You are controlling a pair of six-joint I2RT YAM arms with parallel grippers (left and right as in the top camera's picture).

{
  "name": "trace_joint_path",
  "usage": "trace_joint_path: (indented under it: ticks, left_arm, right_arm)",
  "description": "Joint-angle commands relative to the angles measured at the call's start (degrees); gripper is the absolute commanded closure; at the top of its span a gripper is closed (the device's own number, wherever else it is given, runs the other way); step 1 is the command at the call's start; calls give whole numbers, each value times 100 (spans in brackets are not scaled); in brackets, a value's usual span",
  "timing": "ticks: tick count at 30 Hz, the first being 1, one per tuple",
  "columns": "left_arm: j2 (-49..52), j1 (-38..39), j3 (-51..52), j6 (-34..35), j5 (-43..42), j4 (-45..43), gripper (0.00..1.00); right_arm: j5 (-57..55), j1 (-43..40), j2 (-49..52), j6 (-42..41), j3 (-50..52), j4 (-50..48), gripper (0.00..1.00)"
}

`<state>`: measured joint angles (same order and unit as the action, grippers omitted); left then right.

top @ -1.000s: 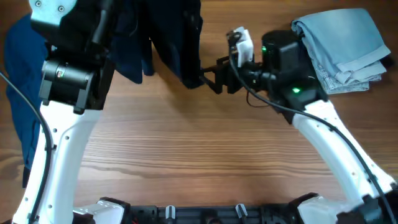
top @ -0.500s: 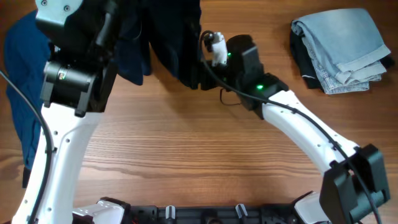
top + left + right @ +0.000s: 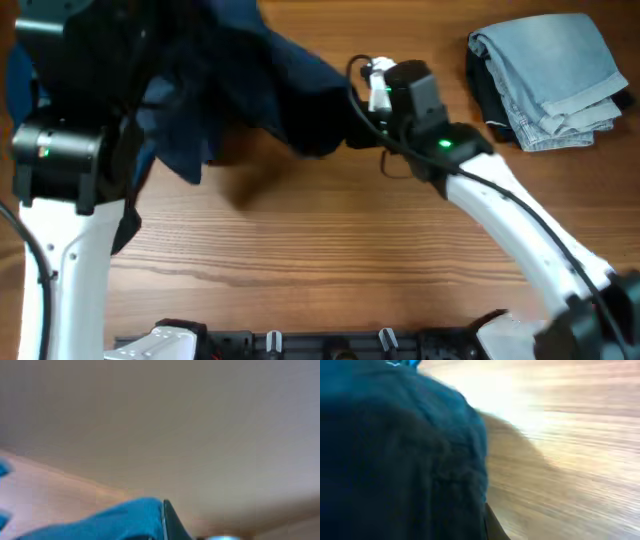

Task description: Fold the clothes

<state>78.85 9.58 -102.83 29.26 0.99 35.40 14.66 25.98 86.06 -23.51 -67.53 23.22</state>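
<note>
Right gripper [image 3: 348, 134] is buried in a fold of the dark blue garment [image 3: 262, 72] near the middle of the far edge of the bench [image 3: 320, 250]. Its wrist view is filled with dark cloth, and its jaws are together. The left arm [image 3: 60, 165] stands at the far-left corner with the garment draped over and around it. The left gripper is hidden there, but its blurred wrist view shows a strip of blue cloth, and its jaws are shut too. The garment hangs bunched between the two arms, mostly off the wood. A folded pair of pale jeans [image 3: 548, 70] lies in the far-right corner.

The step in hand looks like spreading the garment before folding. To do it well, each gripper should pinch a single layer at an edge. The arms should then draw apart evenly until the cloth is taut, and lower it flat onto the bare middle, well away from the jeans.
</note>
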Motion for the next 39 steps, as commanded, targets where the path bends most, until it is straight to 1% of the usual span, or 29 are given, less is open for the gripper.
trace_joint_path:
  ticks: [1,2,3,5,6,10,12,13,14,15,17,19,20,22,25,26,28,29,31,32,33,34,36,37,39]
  left_arm:
    - [-105,-238,-79,-52,466,623,96]
    - [-87,-271,-79,-52,597,925,93]
    - [-66,-273,-79,-59,664,1211,86]
    - [20,-273,-79,-236,660,1635,67]
    - [79,-273,-79,-249,658,1860,63]
    - [501,-269,-79,-356,658,2730,62]
    - [809,-269,-79,-380,605,2964,57]
    - [940,-269,-79,-605,382,3058,47]
    - [1115,-269,-79,-929,-90,3246,14]
    - [1268,-269,-79,-964,-385,3473,0]
    - [1521,-227,-66,-1263,-868,4011,0]
    - [1646,-81,-52,-1261,-885,4402,0]
    - [1633,142,-42,-1257,-885,4529,0]
    - [1563,485,-42,-1189,-866,4522,0]
    - [1554,1268,-20,-682,-343,4662,0]
    - [1554,1757,94,-352,46,4725,0]
    - [1554,2393,369,227,616,4782,0]
    - [1554,2728,629,691,868,4754,0]
    - [1554,3095,1091,1143,916,4363,2]
    - [1554,3274,1333,1200,890,4026,4]
    - [1556,3556,1650,1202,852,3504,7]
    - [1556,3716,1818,1196,857,3241,9]
    - [1565,4188,2238,1198,1110,2614,10]
    - [1567,4334,2413,1198,1327,2295,9]
    - [1591,4470,2743,1196,1464,1591,11]
  right_arm:
    - [-68,-245,-741,308,4,293,96]
    - [-68,-363,-984,417,4,407,96]
    - [-70,-426,-1126,511,4,496,95]
    - [-116,-487,-1220,557,4,647,96]
    - [-120,-496,-1217,577,4,730,96]
    - [-227,-496,-1202,682,4,903,96]
    - [-304,-498,-1202,688,4,914,96]
    - [-313,-507,-1191,702,4,925,96]
    - [-330,-516,-1176,702,4,933,96]
    - [-326,-542,-1137,697,4,931,96]
    - [-319,-614,-1032,697,4,927,95]
    - [-282,-686,-931,702,4,911,96]
    - [-275,-765,-846,702,4,824,96]
    - [-221,-850,-765,708,4,643,96]
    - [92,-1093,-651,723,4,212,96]
    - [197,-1224,-597,721,4,92,96]
    - [420,-1475,-520,782,4,-11,96]
    - [544,-1631,-487,839,4,-57,96]
    - [649,-1805,-437,852,4,-219,96]
    - [669,-1832,-396,850,4,-319,96]
    - [669,-1834,-310,828,4,-466,96]
    - [667,-1834,-247,820,4,-568,96]
    - [669,-1836,-98,678,4,-748,96]
    - [684,-1836,-44,640,4,-789,96]
    - [710,-1836,-22,538,4,-828,96]
